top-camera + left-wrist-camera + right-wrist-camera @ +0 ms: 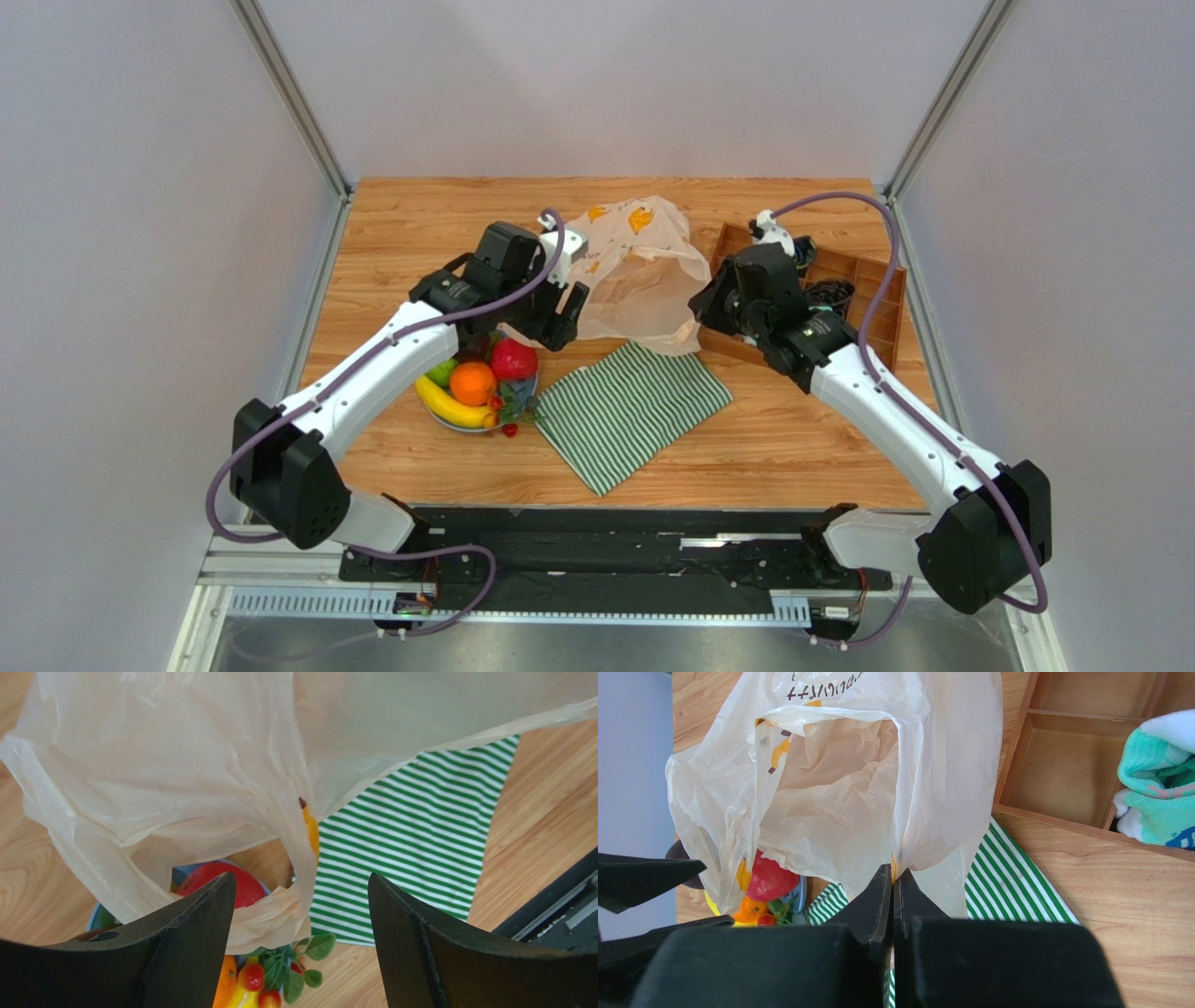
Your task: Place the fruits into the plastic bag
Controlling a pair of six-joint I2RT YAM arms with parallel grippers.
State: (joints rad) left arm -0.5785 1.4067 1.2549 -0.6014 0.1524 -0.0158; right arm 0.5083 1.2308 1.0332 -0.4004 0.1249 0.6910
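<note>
Bag-opening, judged as the step in hand: best done by closing the spread side onto the loose rim between its tips, then drawing away from the pinched side, gently, so as not to tear thin film or drag it across the fruits (473, 381). Left gripper (302, 882): spread wide, clamping nothing, plastic bag (175, 791) draped just ahead of and between its fingers, seemingly brushing one; fruits directly below, partly veiled. Right gripper (892, 875): pressed together, pinching a fold of the bag's rim, bag body hanging ahead, striped cloth (1011, 882) beneath.
</note>
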